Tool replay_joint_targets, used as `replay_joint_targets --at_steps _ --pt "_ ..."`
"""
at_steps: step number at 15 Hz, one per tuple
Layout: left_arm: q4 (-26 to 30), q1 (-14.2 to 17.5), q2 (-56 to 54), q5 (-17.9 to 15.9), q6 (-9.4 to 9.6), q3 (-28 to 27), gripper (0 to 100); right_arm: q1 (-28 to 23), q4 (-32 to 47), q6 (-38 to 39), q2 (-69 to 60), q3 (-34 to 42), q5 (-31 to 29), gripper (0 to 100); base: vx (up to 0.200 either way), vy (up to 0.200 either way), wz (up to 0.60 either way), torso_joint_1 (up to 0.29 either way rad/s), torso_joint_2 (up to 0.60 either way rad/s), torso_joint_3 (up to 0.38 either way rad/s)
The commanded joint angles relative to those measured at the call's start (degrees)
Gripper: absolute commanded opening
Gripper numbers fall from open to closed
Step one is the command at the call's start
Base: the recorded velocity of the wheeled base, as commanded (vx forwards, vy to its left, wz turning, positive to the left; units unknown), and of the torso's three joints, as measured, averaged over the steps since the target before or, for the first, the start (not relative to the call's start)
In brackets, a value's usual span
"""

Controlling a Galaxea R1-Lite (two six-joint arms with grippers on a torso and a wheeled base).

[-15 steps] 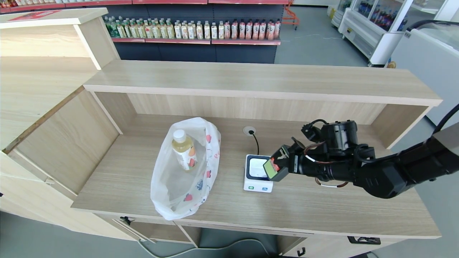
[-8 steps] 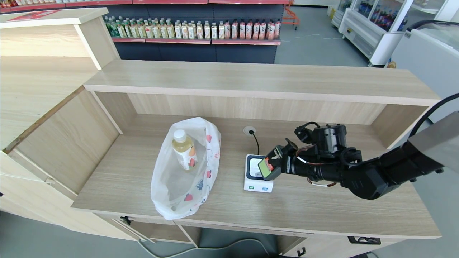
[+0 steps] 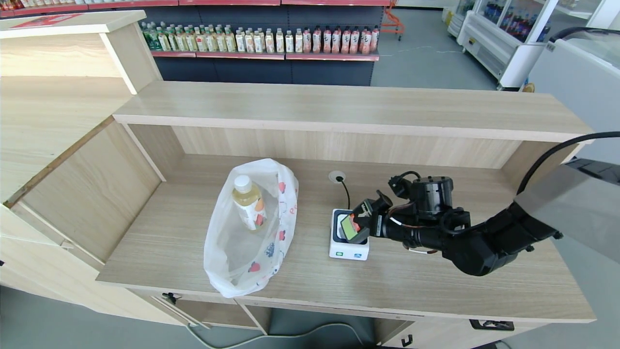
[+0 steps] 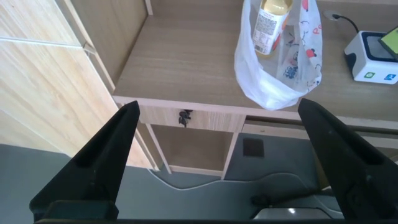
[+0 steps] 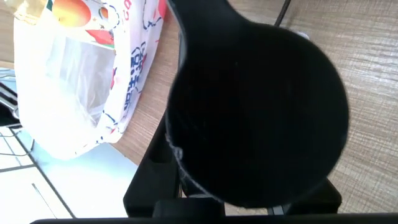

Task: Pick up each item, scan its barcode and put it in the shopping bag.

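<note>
Right arm (image 3: pixel 484 242) comes in from the desk's (image 3: pixel 436 286) right edge, stretched low and near level across it, wrist pointing toward the left edge. Right gripper (image 3: pixel 358 224) is clamped on the item (image 3: pixel 348 228), a small flat green pack with red at one end, held just above the scanner (image 3: pixel 346 249) at mid-desk. The green face tilts up and toward the left edge; long axis can't be told.

Left gripper (image 4: pixel 217 109) sits off the front edge, above desk level, fingers (image 4: pixel 106 162) spread wide, holding nothing.

Bag (image 3: pixel 227 261) lies left of the scanner, close beside it, reaching the front edge. Bottle (image 3: pixel 248 206) is inside, cap toward the rear edge. Cable (image 3: pixel 346 194) runs from the scanner back toward the rear edge.
</note>
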Motion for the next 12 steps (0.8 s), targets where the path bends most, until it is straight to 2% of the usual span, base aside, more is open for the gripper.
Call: replay_joint_targets --at_steps 1,9,12 --pt "0.0 0.0 0.0 0.0 0.0 0.0 100 0.5 -0.1 0.3 2.0 -0.7 0.0 0 0.0 0.0 0.0 0.0 0.0 0.0" --pt "0.0 0.0 0.0 0.0 0.09 0.0 100 1.5 -0.9 1.1 2.3 -2.6 -0.1 0 0.0 0.0 0.0 0.0 0.0 0.0" --pt "0.0 0.0 0.0 0.0 0.09 0.0 100 -0.3 -0.2 -0.3 -6.5 0.7 -0.4 0 0.0 0.0 0.0 0.0 0.0 0.0"
